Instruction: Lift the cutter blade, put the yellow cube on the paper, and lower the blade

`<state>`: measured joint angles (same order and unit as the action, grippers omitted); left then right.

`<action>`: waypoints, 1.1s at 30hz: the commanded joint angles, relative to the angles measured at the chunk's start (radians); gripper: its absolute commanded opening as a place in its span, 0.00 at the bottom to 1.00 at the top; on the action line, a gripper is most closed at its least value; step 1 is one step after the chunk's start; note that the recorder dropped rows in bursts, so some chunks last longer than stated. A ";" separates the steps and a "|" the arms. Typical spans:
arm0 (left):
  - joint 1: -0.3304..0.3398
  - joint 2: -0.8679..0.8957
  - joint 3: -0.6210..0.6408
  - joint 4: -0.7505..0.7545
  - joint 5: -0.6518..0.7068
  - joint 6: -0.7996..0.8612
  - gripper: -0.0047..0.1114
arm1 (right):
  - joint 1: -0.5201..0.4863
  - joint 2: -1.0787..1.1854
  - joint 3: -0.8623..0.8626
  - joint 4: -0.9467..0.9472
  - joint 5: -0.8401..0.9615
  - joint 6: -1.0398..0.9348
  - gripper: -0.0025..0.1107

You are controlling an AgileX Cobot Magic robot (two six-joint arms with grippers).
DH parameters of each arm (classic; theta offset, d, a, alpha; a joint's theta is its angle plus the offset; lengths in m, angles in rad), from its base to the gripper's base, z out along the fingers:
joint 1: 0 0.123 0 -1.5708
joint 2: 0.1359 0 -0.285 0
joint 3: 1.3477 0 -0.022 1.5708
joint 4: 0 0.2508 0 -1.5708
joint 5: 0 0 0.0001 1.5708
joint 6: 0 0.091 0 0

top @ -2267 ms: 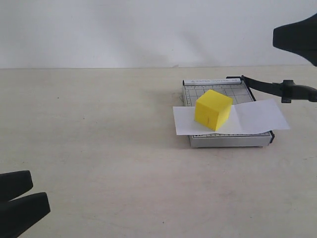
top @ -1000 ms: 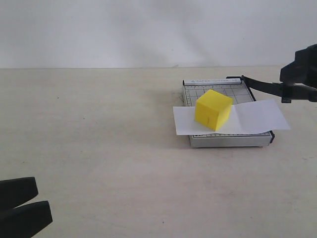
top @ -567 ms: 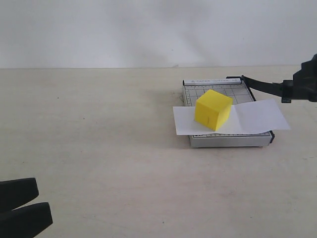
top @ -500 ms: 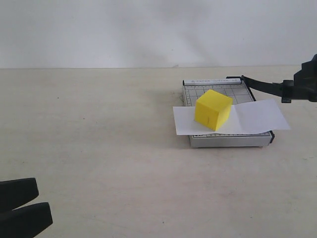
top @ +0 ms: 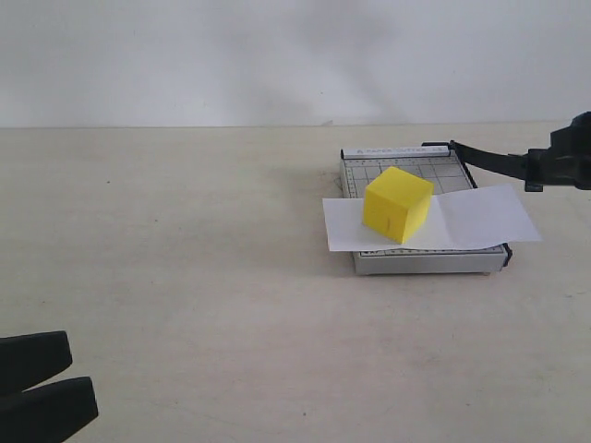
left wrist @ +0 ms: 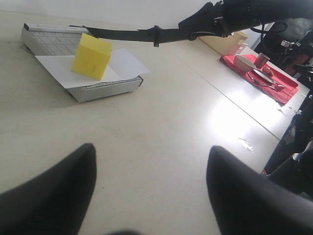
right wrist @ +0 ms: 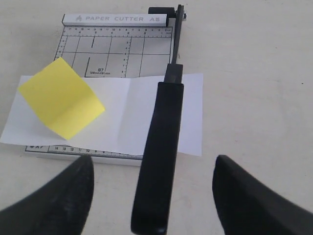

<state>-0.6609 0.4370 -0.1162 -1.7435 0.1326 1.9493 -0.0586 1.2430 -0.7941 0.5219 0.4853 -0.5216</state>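
Sitting on paper point(top: 480, 220), yellow cube point(top: 397, 203), blade point(top: 489, 159) raised

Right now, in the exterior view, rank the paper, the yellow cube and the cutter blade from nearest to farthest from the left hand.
From the left hand, low at the view's left:
1. The paper, its left edge overhanging the board.
2. The yellow cube, on the paper's left half.
3. The cutter blade, raised along the board's right side.

yellow cube point(top: 397, 204), white paper point(top: 480, 217), black cutter blade point(top: 489, 158), grey gridded board point(top: 439, 170)
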 commanded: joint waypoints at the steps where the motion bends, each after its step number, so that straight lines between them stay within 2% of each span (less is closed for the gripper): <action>1: -0.002 -0.006 0.004 -0.001 0.004 -0.006 0.57 | -0.001 0.018 -0.007 -0.009 -0.010 -0.001 0.61; 18: -0.002 -0.006 0.004 -0.001 0.000 -0.006 0.57 | -0.001 0.025 -0.007 -0.009 -0.020 -0.001 0.60; 23: -0.002 -0.006 0.004 -0.001 0.000 -0.006 0.57 | -0.001 0.025 -0.007 -0.009 -0.008 -0.001 0.44; 28: -0.002 -0.006 0.004 -0.001 0.000 -0.006 0.57 | -0.001 0.025 -0.007 0.002 -0.008 0.014 0.34; 33: -0.002 -0.006 0.004 -0.001 0.000 -0.006 0.57 | -0.001 0.025 -0.007 0.006 -0.003 0.016 0.14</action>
<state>-0.6609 0.4370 -0.1162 -1.7435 0.1326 1.9493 -0.0586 1.2660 -0.7957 0.5283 0.4775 -0.5043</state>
